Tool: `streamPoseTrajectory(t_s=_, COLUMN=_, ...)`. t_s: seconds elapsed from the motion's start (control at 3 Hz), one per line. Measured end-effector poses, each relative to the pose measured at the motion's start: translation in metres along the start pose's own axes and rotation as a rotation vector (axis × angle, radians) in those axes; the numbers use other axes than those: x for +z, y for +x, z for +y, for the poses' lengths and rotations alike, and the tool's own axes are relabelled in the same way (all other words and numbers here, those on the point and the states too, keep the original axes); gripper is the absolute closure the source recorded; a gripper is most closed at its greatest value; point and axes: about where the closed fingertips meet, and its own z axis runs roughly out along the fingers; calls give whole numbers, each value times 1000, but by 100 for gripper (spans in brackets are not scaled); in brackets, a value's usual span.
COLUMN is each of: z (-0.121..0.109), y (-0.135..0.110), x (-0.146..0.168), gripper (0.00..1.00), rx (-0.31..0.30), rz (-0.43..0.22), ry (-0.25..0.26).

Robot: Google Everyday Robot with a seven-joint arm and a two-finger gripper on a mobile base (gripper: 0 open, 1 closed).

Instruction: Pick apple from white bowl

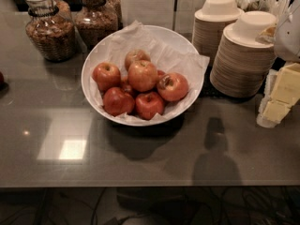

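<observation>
The white bowl point(197, 64), lined with crumpled white paper, stands on the grey counter at centre. Several apples lie in it. The largest apple point(143, 75), orange-red with pale streaks, sits on top in the middle of the pile. Smaller deep-red apples lie around it, and one with a brown-marked stem hollow point(172, 86) is to its right. My gripper point(280, 97), pale yellow under a grey-white wrist, is at the right edge of the view. It hangs over the counter, well to the right of the bowl and apart from it, holding nothing that I can see.
Two stacks of beige paper bowls point(243, 55) stand right of the white bowl, close to my gripper. Two glass jars of granola point(49, 29) stand at the back left. The counter's front edge point(140, 185) runs across the lower part of the view, with cables below.
</observation>
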Motion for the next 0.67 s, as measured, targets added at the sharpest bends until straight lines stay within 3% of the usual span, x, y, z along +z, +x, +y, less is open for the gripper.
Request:
streamPoseTrajectory(t_s=0.33, z=0, y=0, x=0, gripper=0, rx=0, rz=-1, ry=0)
streamPoseTrajectory(t_s=0.67, z=0, y=-33, x=18, gripper=0, rx=-4, rz=-84, ry=-16)
